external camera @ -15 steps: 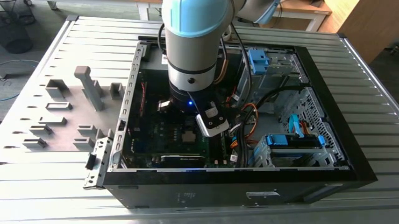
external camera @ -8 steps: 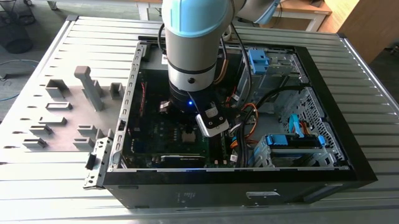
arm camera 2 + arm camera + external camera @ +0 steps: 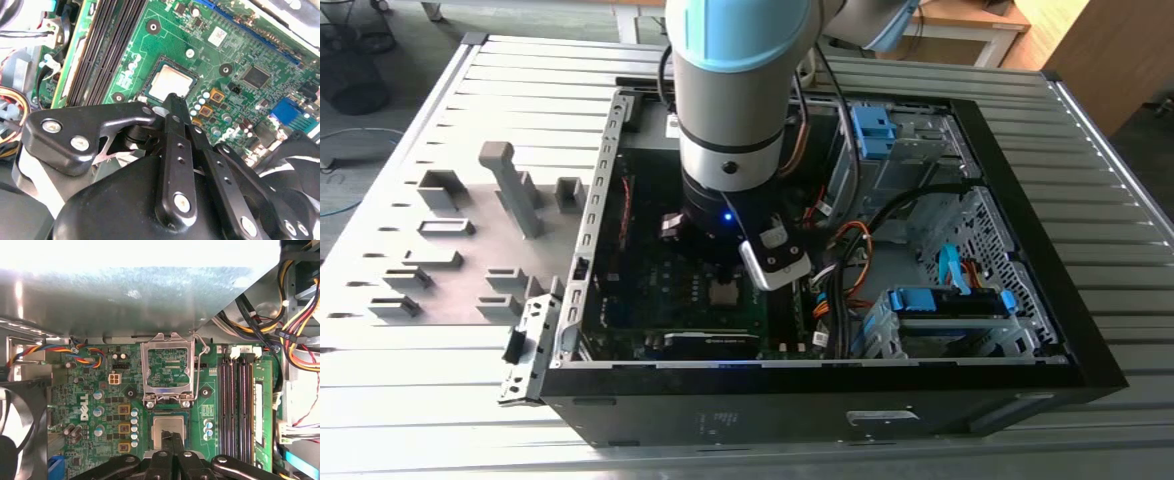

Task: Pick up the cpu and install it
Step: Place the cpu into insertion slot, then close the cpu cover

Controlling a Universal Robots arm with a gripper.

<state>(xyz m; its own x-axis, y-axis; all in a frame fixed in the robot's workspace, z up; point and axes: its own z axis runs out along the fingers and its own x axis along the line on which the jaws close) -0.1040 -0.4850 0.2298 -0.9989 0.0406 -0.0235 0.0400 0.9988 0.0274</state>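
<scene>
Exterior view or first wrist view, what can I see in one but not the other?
Exterior view: the whole computer case, the robot arm and grey holders on the table. First wrist view: the socket bracket flipped open, close up. Both: the cpu lying flat, with the shut gripper right over it.

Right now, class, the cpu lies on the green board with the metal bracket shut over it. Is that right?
Not quite. The bracket stands open, tipped up off the cpu, as the first wrist view shows. The cpu does lie on the green board.
</scene>
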